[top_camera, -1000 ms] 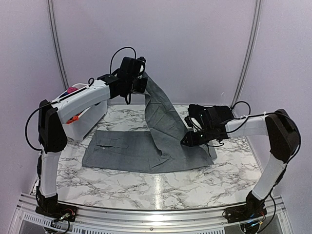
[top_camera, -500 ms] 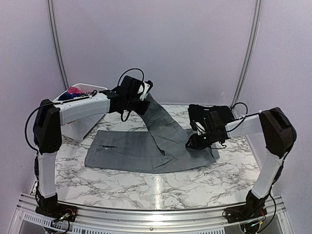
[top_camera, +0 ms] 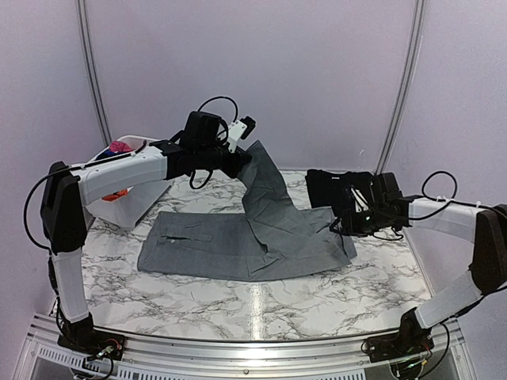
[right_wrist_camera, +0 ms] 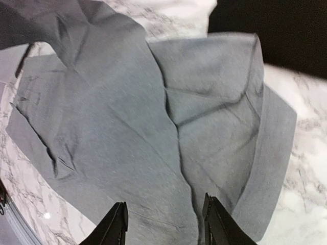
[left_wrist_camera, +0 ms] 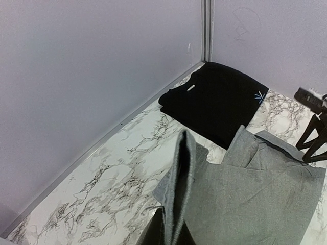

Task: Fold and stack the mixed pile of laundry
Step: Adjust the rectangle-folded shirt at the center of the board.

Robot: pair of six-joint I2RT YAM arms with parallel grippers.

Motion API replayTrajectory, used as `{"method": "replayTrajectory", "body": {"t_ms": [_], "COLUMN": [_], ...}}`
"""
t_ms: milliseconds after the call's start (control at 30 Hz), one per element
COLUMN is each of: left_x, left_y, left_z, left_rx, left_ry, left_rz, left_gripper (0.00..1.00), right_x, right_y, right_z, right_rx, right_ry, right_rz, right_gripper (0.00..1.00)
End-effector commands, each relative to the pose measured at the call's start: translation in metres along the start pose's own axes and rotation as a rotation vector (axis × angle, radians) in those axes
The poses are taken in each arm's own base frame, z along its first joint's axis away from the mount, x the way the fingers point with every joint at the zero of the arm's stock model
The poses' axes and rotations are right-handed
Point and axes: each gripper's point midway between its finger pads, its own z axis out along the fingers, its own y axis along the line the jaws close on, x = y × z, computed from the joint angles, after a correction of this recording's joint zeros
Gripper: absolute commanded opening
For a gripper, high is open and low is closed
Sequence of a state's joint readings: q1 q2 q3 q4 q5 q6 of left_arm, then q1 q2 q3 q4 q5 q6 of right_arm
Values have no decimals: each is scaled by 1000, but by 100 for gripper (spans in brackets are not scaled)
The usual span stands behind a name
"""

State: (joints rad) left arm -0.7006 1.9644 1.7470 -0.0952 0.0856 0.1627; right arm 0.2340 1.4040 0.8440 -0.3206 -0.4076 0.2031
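Item: mixed laundry pile, soft goods, with a pink piece (top_camera: 120, 146) and other coloured ones in the white basket (top_camera: 146, 198) at the counter's (top_camera: 261, 309) far left corner. The left tool (top_camera: 242, 160) is pinched shut on a raised edge of the grey garment (top_camera: 230, 245), the rest lying flat mid-counter. The black garment (top_camera: 329, 188) sits folded at the far right corner, and the right tool (right_wrist_camera: 164, 204) hangs with jaws apart and empty over the grey garment's right edge. Handling, by judgement: light, limp cloth, not fragile, that sags from a single pinch; best taken at hems or corners.

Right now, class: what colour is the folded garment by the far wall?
Black garment; clearest in left wrist view.
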Motion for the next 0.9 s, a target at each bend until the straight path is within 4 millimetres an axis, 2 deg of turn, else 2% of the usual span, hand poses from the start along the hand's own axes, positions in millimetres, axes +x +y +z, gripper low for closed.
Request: {"method": "replayTrajectory", "body": {"t_ms": [0,233,300,433,567,700,833,867], "left_x": [-20,-23,-22,-23,-25,-12,20,37], "left_y": [-12,-28,-32,-38,-52,-75,-85,-85], "left_z": [-11,-17,-19,-29,-49,-75,-98,-99], "left_rx": [53,115,124,151,219,331,373,367], "left_ry": [-63,-78,-78,-88,-118,-143,-121,-94], "left_rz": [44,81,98,134,197,307,401,431], "left_gripper": [6,9,9,6,2,0,0,0], "right_x": [52,92,100,96,102,114,136,138], "right_y": [-31,-44,-45,-42,-41,-34,-39,-39], "right_z": [12,22,23,18,13,15,18,19], "right_rx": [87,114,112,117,122,85,99,101], "right_ry": [179,295,314,307,338,372,408,408], "right_rz": [106,132,136,148,185,266,340,352], "right_gripper": [45,40,29,0,0,0,0,0]}}
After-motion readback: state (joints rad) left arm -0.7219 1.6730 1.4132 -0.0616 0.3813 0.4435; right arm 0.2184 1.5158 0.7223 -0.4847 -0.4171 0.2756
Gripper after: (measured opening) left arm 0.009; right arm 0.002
